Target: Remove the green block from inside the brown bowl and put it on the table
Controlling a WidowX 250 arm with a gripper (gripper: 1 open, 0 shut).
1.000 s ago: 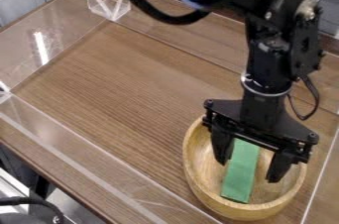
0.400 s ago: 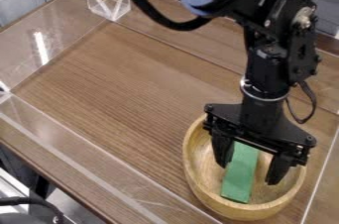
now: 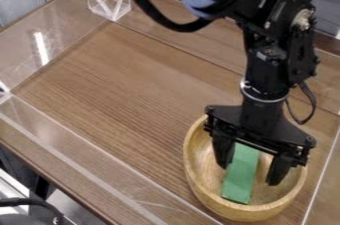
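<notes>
— So where does the green block (image 3: 245,176) lie?
— Inside the brown bowl (image 3: 202,172), flat on its floor, near the counter's (image 3: 119,80) right front corner.
— And the pincer (image 3: 253,163)?
— Pointing straight down into the bowl, spread wide, one finger (image 3: 225,156) on each side of the block, grasping nothing

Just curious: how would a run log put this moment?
pincer: open, astride flat green block | block: inside round wooden bowl | not lifted
</notes>
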